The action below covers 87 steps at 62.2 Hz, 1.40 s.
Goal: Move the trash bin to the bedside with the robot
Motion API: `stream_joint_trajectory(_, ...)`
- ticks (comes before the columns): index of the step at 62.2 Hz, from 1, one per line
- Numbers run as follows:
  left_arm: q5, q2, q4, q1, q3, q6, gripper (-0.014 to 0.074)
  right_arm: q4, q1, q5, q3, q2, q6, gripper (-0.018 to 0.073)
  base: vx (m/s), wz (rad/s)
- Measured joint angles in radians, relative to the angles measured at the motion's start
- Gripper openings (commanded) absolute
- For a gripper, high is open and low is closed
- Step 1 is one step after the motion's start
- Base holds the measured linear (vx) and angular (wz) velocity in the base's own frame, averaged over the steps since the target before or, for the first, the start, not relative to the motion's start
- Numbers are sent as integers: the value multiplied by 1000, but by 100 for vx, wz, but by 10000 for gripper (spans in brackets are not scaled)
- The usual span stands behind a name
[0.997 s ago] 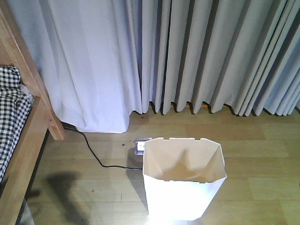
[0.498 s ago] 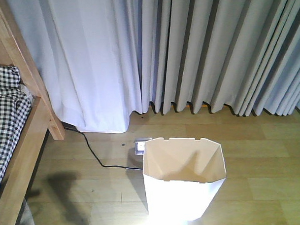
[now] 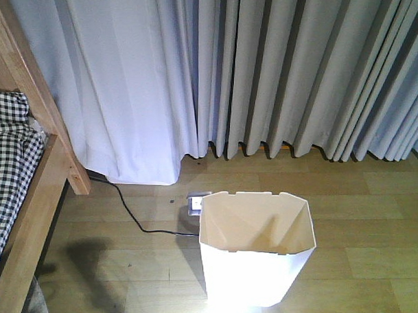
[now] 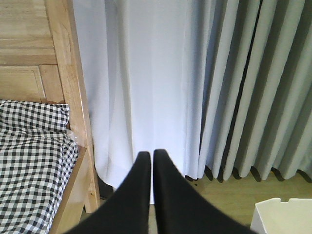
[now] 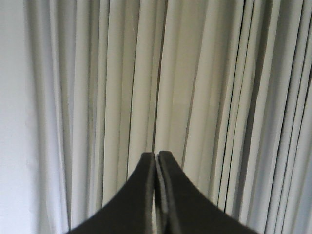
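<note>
Front view, bin: the white trash bin (image 3: 257, 251) stands upright on the wooden floor (image 3: 362, 227), mouth open, nothing gripping it; its lower edge is just inside the frame.
Bin versus bed: the bed frame (image 3: 32, 197) sits at the left edge, with bare floor between it and the bin, so I would call the bin near the bed but not hard against it. Whether that counts as bedside I cannot settle from here.
Cable and socket: a black cable (image 3: 132, 214) trails across the floor to a floor socket (image 3: 195, 201) just behind the bin's far rim; the bin hides part of the socket.
Left gripper: the left gripper (image 4: 148, 161) points at the curtain, its fingers pressed almost together, empty, held high and clear of the bin, probably tucked for driving.
Left wrist view, edges: a corner of the bin (image 4: 282, 214) shows at lower right; checked bedding (image 4: 34, 161) lies on the left.
Right gripper: the right gripper (image 5: 157, 163) is clenched too, holding nothing.
Curtain: grey curtain (image 3: 295, 71) folds fill the back; the wall behind is hidden.
Unseen: the robot's base and arms are out of the front view.
</note>
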Motion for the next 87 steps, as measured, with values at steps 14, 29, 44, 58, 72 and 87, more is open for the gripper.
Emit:
stream_joint_trajectory(14,0,0,0,0,0,0,-6,0,0,0,0,0,2,-10,0,0)
stream_joint_trajectory(29,0,0,0,0,0,0,-6,0,0,0,0,0,3,-10,0,0)
stream_joint_trajectory(44,0,0,0,0,0,0,-6,0,0,1,0,0,3,-10,0,0)
stream_joint_trajectory(58,0,0,0,0,0,0,-6,0,0,1,0,0,3,-10,0,0)
stream_joint_trajectory(72,0,0,0,0,0,0,-6,0,0,1,0,0,3,-10,0,0)
stream_joint_trajectory(87,0,0,0,0,0,0,-6,0,0,1,0,0,3,-10,0,0)
